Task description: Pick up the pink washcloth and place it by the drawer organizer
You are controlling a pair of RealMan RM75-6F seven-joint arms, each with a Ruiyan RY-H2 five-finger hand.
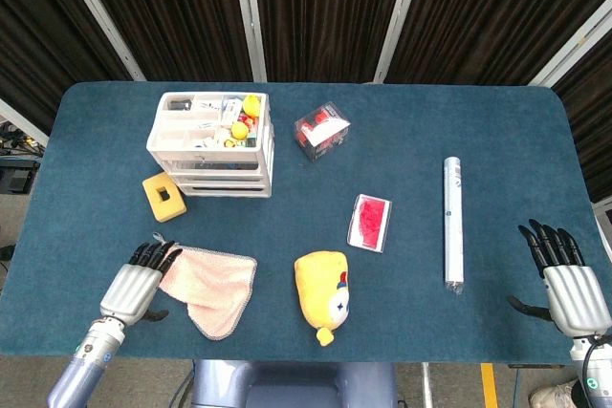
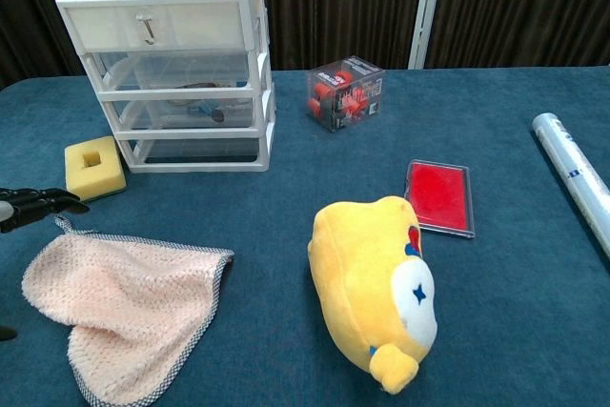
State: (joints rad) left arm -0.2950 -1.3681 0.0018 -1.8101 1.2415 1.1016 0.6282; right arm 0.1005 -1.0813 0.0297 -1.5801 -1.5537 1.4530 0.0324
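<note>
The pink washcloth (image 1: 212, 286) (image 2: 129, 309) lies flat on the blue table near the front left, with a grey hem. My left hand (image 1: 141, 281) is open at the cloth's left edge, its dark fingertips (image 2: 43, 202) reaching over the cloth's corner; I cannot tell whether they touch it. The white drawer organizer (image 1: 212, 143) (image 2: 176, 78) stands behind the cloth at the back left. My right hand (image 1: 564, 286) hangs open above the table's front right corner, far from the cloth and holding nothing.
A yellow sponge (image 1: 163, 196) sits between organizer and cloth. A yellow plush toy (image 1: 322, 294) lies right of the cloth. A red flat case (image 1: 370, 222), a clear box of red items (image 1: 321, 129) and a long clear tube (image 1: 453, 224) lie further right.
</note>
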